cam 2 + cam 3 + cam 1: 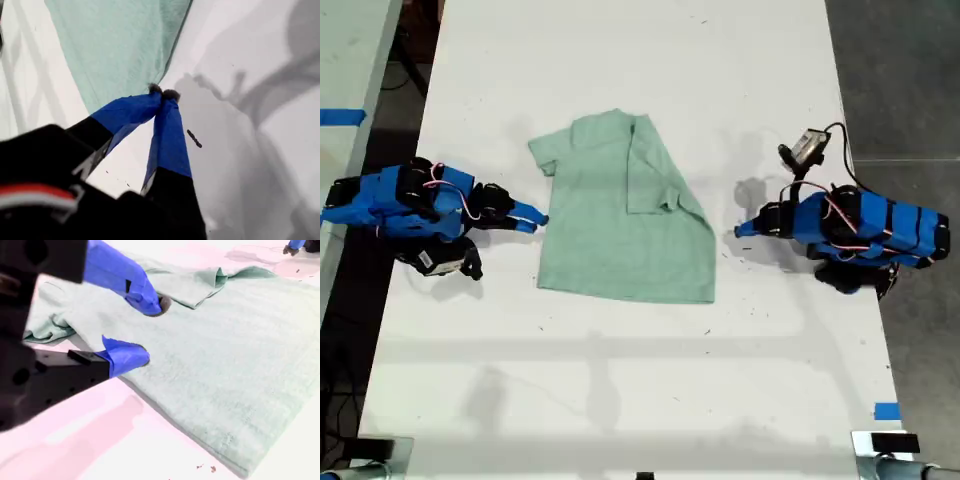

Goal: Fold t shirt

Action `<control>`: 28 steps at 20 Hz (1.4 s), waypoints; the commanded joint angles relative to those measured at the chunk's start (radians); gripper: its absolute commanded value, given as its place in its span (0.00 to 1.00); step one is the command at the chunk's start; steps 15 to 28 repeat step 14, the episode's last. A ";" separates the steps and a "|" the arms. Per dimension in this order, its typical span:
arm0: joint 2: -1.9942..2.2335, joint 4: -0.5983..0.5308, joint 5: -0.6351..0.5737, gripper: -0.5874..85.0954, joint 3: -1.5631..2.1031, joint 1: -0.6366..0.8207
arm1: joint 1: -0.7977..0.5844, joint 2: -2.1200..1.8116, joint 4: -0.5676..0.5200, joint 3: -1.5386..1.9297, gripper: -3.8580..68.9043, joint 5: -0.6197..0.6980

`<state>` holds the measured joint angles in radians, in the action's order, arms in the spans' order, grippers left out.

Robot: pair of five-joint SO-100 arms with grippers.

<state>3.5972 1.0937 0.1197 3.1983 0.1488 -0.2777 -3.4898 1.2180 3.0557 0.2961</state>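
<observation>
Two blue hands sit by the t shirt point(620, 215) lying partly folded on the white counter point(620, 390): my first hand point(163, 93) is pressed together just off its corner, my second hand point(145, 330) spread at its edge.

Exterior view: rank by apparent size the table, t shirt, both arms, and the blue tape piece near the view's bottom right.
1. table
2. t shirt
3. first arm and second arm: they look alike, so not ranked against each other
4. blue tape
</observation>
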 commanded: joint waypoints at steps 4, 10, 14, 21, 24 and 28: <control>0.006 -0.020 -0.011 0.15 0.006 0.002 | -0.012 -0.014 0.006 0.054 0.06 -0.008; 0.006 -0.020 -0.011 0.15 0.006 0.002 | -0.017 -0.014 0.006 0.054 0.06 -0.011; 0.006 -0.020 -0.011 0.15 0.006 0.002 | -0.021 -0.014 0.006 0.054 0.06 -0.012; 0.006 -0.020 -0.011 0.15 0.006 0.002 | -0.021 -0.014 0.006 0.054 0.06 -0.012; 0.006 -0.020 -0.011 0.15 0.006 0.002 | -0.021 -0.014 0.006 0.054 0.06 -0.012; 0.006 -0.020 -0.011 0.15 0.006 0.002 | -0.021 -0.014 0.006 0.054 0.06 -0.012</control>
